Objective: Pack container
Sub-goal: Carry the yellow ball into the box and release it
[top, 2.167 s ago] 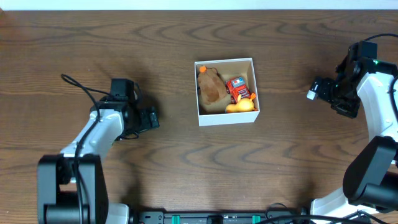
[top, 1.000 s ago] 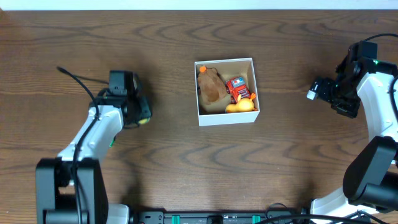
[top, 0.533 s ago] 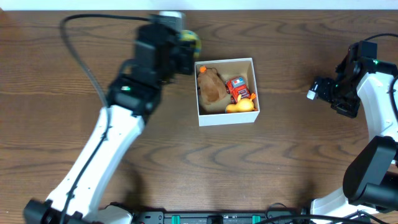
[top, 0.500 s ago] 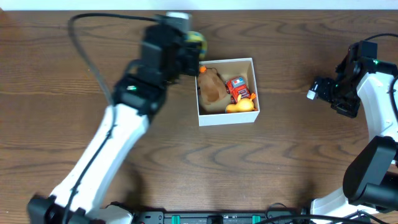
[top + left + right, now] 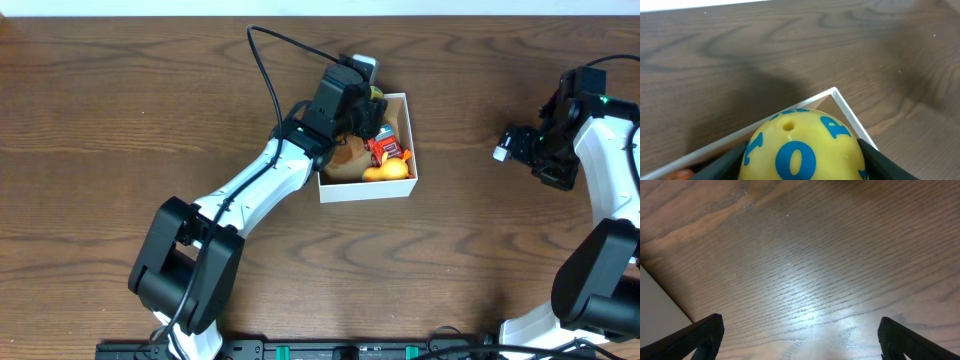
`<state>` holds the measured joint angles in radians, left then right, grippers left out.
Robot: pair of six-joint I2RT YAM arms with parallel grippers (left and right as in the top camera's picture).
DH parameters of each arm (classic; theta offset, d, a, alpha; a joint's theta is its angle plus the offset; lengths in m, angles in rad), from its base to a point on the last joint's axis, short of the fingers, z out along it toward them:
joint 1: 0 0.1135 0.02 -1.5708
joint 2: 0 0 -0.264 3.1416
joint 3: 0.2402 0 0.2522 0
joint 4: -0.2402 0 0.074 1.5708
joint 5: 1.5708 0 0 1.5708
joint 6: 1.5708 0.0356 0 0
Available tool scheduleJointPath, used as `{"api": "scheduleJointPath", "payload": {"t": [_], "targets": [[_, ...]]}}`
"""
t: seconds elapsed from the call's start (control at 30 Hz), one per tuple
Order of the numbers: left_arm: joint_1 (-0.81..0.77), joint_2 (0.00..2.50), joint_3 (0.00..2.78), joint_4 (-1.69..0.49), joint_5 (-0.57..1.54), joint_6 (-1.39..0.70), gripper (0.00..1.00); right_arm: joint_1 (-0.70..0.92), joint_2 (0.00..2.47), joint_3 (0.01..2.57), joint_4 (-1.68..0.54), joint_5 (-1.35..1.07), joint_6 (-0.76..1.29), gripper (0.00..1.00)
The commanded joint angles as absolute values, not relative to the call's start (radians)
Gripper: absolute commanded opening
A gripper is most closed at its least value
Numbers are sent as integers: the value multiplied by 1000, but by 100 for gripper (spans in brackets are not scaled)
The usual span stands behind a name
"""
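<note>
Container (image 5: 365,190): left gripper (image 5: 369,101) clasps a yellow ball (image 5: 802,150) over its 12 o'clock rim; released here, it may roll out. Right gripper (image 5: 508,144) gapes, empty.

Even bright light, tabletop glare, sharp

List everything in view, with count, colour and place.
table: one, dark brown wood, under everything
box: one, white outside, tan inside, table centre
brown toy: one, brown, in the box, left part, partly hidden
red toy: one, red, in the box, right part
duck: one, yellow and orange, box's near right corner
ball: one, yellow with blue letters, held above the box
left arm: one, white and black, jaws shut on the ball
right arm: one, white and black, far right, jaws open over bare table
</note>
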<state>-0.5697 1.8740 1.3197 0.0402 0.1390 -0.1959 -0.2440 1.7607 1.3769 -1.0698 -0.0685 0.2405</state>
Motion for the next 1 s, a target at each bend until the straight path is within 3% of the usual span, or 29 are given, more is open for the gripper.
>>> {"api": "scheduleJointPath", "payload": {"t": [0.0,0.07,0.13,0.67,0.97], "targets": [[-556,1847,1324,59,139,-184,83,-248,1757,1377,-1071,-71,226,99],[-548,1837,1325,59,139,-184,86,-248,1757,1377,-1071,-71,225,99],[-540,1826,1325,58,139,-185,98,-248,1757,1377,-1071,-71,223,99],[-512,1687,1325,-154,139,-174,100,-248,1757,1377,-1069,-72,220,99],[-534,1735,1325,-134,139,-173,29,-248,1757,1377,-1074,-72,220,99]]}}
